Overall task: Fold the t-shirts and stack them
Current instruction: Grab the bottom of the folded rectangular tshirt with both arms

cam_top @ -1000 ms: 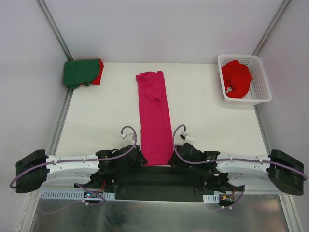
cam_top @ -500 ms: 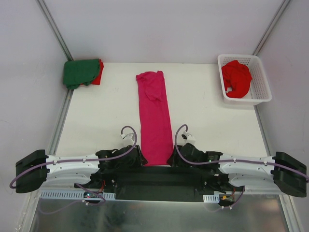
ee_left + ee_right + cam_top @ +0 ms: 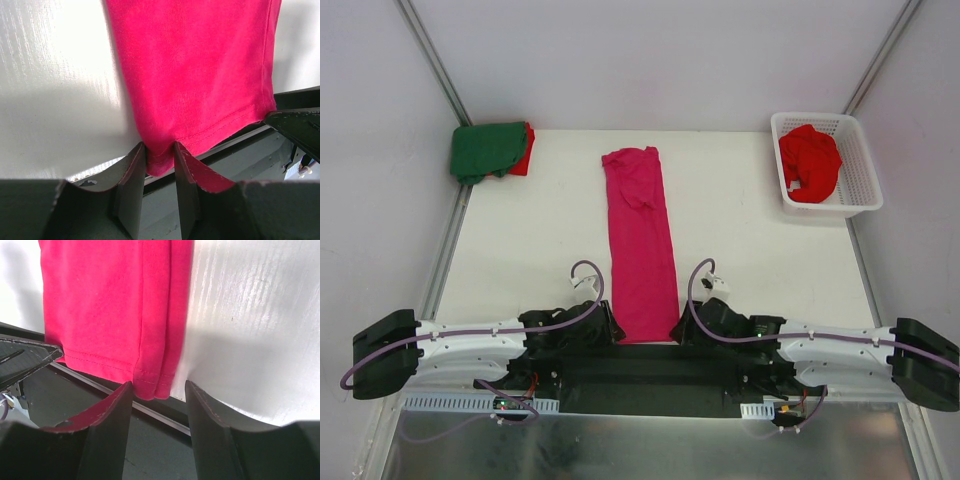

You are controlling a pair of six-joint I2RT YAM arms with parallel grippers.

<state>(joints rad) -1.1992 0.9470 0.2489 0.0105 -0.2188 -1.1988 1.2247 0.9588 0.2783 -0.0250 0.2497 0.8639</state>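
While the left tool (image 3: 160, 159) pinches one hem corner of the folded magenta-pink cloth t-shirt (image 3: 641, 240) stretching ahead of it, the right tool (image 3: 159, 392) gapes around the other corner ungripped, so lifting now could skew the fold.

A white table (image 3: 520, 250) with a glossy top is shown. A magenta-pink t-shirt (image 3: 642, 240), folded into a long narrow strip, is laid down the middle from the far side to the near edge, where its hem is carried just past the edge. In the far left corner a folded dark green t-shirt (image 3: 485, 150) is stacked on a red t-shirt (image 3: 524, 160). A white lattice basket (image 3: 860, 185) is set in the far right corner.
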